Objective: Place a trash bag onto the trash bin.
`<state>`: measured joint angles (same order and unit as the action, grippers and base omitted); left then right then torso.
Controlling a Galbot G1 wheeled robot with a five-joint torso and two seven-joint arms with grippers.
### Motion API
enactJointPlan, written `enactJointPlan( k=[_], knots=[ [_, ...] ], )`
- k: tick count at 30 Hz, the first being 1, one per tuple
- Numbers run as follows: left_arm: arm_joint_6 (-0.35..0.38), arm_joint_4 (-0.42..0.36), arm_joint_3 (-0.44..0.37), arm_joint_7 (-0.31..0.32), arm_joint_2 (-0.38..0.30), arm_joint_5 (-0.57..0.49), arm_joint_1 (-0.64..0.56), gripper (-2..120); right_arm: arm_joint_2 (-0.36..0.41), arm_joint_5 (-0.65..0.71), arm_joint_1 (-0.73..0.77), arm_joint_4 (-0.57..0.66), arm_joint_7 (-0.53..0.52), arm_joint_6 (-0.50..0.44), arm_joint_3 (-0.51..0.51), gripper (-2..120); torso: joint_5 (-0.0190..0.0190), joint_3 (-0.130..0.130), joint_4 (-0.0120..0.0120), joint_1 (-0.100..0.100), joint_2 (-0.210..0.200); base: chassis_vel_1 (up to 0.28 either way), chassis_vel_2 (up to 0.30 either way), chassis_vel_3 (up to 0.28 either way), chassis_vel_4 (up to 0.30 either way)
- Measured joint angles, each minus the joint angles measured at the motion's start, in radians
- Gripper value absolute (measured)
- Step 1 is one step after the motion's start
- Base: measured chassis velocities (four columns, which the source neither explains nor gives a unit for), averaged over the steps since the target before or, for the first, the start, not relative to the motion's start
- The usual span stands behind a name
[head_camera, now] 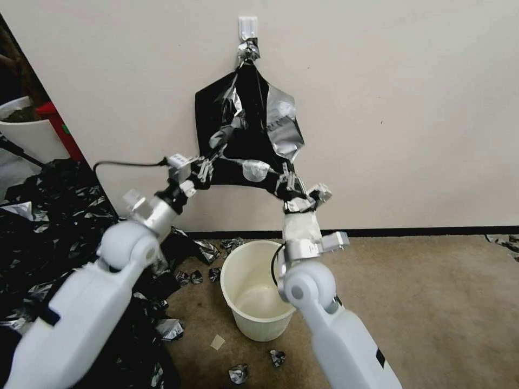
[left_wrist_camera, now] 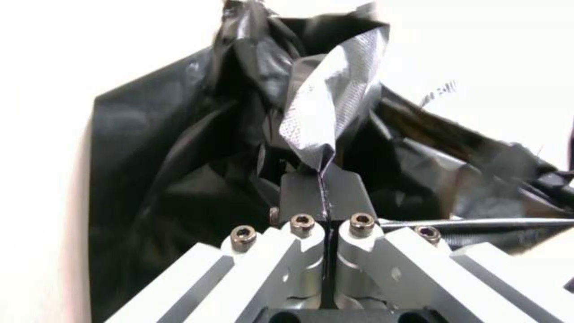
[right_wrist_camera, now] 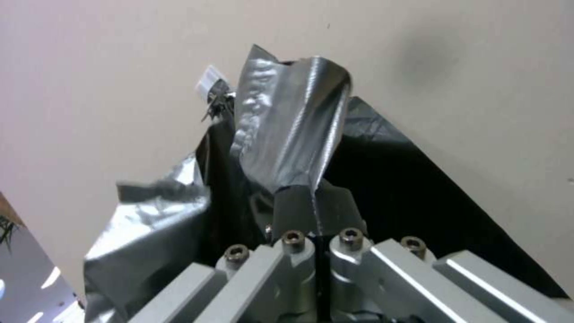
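Both the left gripper [head_camera: 204, 168] and right gripper [head_camera: 286, 181] are pinching the glossy, wrinkled black plastic trash bag's [head_camera: 246, 135] lower edge, hanging directly above the round cream-white plastic trash bin [head_camera: 257, 294].

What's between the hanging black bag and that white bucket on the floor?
In the head view, bare wall and a dark baseboard; the trash bag, pinched by the left gripper and right gripper, hangs above the trash bin.

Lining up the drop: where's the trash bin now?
In the head view, the trash bin stands on the carpet, centre, below the hanging trash bag, beside the right arm.
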<state>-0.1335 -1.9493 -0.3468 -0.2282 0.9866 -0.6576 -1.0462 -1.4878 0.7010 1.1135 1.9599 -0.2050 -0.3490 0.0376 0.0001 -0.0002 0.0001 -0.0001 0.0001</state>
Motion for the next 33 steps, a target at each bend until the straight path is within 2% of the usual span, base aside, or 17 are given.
enactJointPlan(
  k=[7, 13, 15, 20, 22, 33],
  knots=[
    [-0.029, -0.108, -0.089, -0.007, 0.084, 0.009, -0.184, 0, 0.047, -0.089, 0.161, 0.131, 0.024, -0.029, -0.001, 0, 0.0001, 0.0, -0.0001, 0.0, 0.0, 0.0, 0.0, 0.0, 0.0],
    [-0.048, -0.173, -0.127, -0.013, 0.135, 0.019, -0.277, 0, 0.085, -0.134, 0.252, 0.193, 0.038, -0.047, 0.004, 0, 0.0002, 0.0, -0.0003, 0.0, 0.0, 0.0, 0.0, 0.0, 0.0],
    [-0.056, -0.223, -0.141, -0.016, 0.16, 0.025, -0.342, 0, 0.104, -0.17, 0.287, 0.225, 0.051, -0.055, 0.011, 0, 0.0001, 0.0, -0.0002, 0.0, 0.0, 0.0, 0.0, 0.0, 0.0],
    [-0.036, -0.29, -0.145, -0.001, 0.18, 0.031, -0.416, 0, 0.129, -0.243, 0.317, 0.266, 0.053, -0.049, 0.025, 0, 0.0001, 0.0, -0.0001, 0.0, 0.0, 0.0, 0.0, 0.0, 0.0],
    [-0.007, -0.324, -0.144, 0.012, 0.184, 0.038, -0.446, 0, 0.153, -0.261, 0.334, 0.292, 0.053, -0.032, 0.033, 0, 0.0001, 0.0, -0.0002, 0.0, 0.0, 0.0, 0.0, 0.0, 0.0],
    [0.041, -0.31, -0.093, 0.026, 0.241, 0.157, -0.486, 0, 0.187, -0.24, 0.331, 0.252, -0.018, 0.015, 0.043, 0, 0.0001, 0.0, -0.0002, 0.0, 0.0, 0.0, 0.0, 0.0, 0.0]
  ],
)
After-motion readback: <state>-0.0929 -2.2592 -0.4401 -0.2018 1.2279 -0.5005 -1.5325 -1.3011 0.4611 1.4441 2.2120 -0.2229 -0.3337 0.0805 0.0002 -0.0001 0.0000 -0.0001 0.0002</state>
